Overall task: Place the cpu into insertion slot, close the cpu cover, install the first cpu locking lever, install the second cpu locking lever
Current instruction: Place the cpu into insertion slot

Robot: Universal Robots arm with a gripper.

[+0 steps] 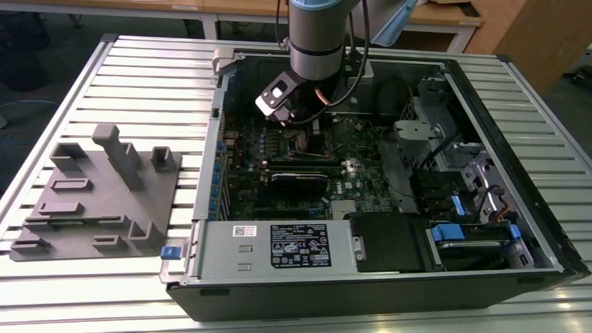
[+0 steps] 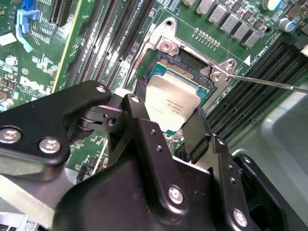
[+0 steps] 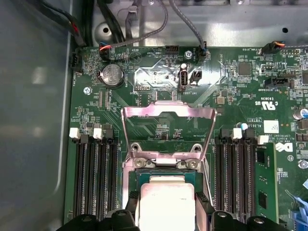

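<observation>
Presently the gripper (image 2: 168,126) clamps the cpu (image 2: 172,98) by two opposite edges, its fingers (image 2: 196,129) narrowed onto it. Dull metal top up, it lies level and square to the socket (image 2: 185,61) (whether seated I cannot tell), mid-motherboard (image 3: 240,86) between the memory slot banks (image 3: 94,178). The cpu cover (image 3: 166,156) stands swung open, hinged at one socket edge.

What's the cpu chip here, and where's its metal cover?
the cpu (image 2: 171,102): second wrist view, middle of its silvery top.
the cpu cover (image 3: 144,111): first wrist view, open frame's bar opposite the hinge.
</observation>
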